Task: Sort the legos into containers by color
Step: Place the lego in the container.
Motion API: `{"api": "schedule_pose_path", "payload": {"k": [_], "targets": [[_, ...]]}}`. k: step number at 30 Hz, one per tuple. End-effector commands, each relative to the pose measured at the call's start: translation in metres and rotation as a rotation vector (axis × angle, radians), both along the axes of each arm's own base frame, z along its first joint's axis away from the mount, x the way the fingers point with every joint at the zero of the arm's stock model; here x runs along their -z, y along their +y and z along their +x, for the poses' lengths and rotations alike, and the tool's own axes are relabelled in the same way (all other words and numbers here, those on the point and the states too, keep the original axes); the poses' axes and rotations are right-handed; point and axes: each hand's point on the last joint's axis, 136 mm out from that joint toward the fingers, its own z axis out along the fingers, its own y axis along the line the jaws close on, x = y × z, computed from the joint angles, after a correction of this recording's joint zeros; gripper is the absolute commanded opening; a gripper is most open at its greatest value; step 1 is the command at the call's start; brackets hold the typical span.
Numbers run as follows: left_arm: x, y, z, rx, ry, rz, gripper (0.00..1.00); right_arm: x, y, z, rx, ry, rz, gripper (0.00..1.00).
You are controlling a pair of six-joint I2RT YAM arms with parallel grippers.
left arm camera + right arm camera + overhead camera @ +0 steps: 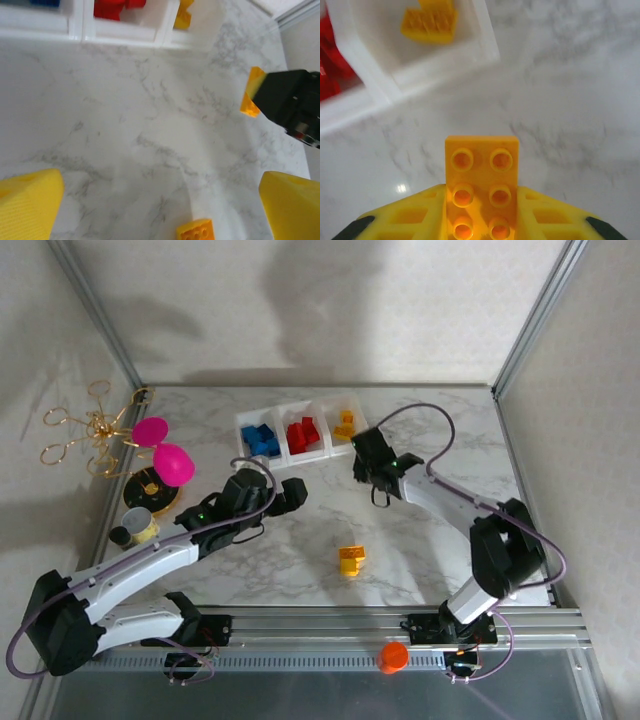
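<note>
Right fingers (410, 220) are clamping a yellow studded plastic brick (481, 160), likely aiming for the white plastic tray (485, 30) at upper left. Left fingers (30, 205) are hanging wide open, empty.

White arm links (140, 570), black joints (503, 550), lilac cables (428, 406), yellow fingers (30, 205).

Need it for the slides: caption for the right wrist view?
Right gripper shut on a yellow lego, close to the tray compartment holding another yellow lego.
</note>
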Motion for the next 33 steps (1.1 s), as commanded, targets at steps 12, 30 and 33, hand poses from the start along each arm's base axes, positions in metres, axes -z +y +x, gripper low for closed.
{"api": "schedule_pose_path", "payload": {"k": [12, 30, 33], "targets": [[-0.036, 0.023, 0.041, -0.123, -0.085, 0.003, 1.0, -0.007, 0.045, 0.152, -0.14, -0.204, -0.033, 0.31], [-0.035, 0.02, 0.038, -0.099, -0.067, -0.024, 1.0, -0.055, 0.062, 0.167, -0.237, -0.27, -0.009, 0.55], [-0.029, 0.016, 0.029, -0.072, -0.053, -0.029, 1.0, -0.061, 0.056, 0.14, -0.231, -0.242, 0.028, 0.57]]}}
